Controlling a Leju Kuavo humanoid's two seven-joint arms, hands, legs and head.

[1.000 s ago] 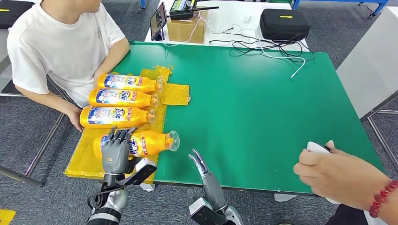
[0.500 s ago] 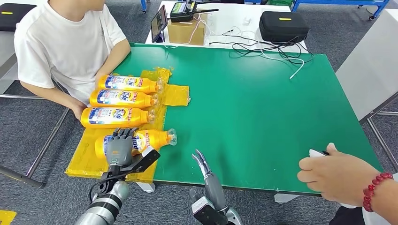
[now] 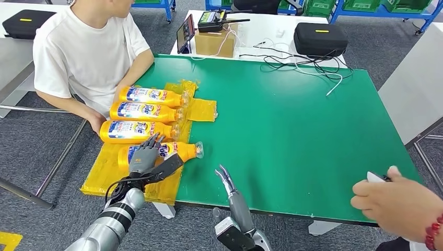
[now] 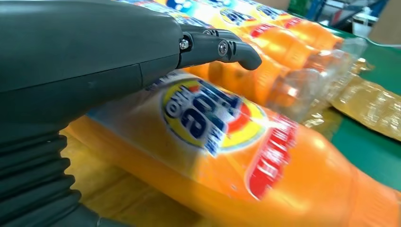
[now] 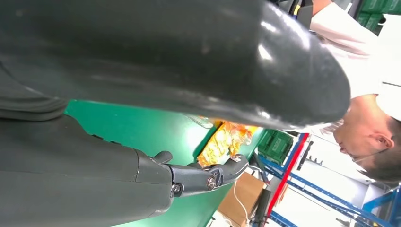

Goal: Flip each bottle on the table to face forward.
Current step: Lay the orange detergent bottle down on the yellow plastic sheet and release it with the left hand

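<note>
The left hand [image 3: 144,159] lies flat with fingers spread on the nearest bottle [image 3: 177,151], as before. The bottle lies beside three bottles [image 3: 143,112] on the yellow sheet [image 3: 104,172]. The right hand [image 3: 226,179] stays empty, fingers straight.

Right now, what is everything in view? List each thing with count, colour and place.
Bottles: four, orange, lying in a row on the table's left side.
Plastic sheet: one, yellow, under the bottles.
Table: one, green.
Case: one, black, on the white table behind.
Cardboard box: one, brown, beside the cables.
Seated person: one, white shirt, at the left.
Person's hand: one, near right corner.
Left hand: grey, resting on the nearest bottle.
Right hand: grey, over the near edge, holding nothing.
</note>
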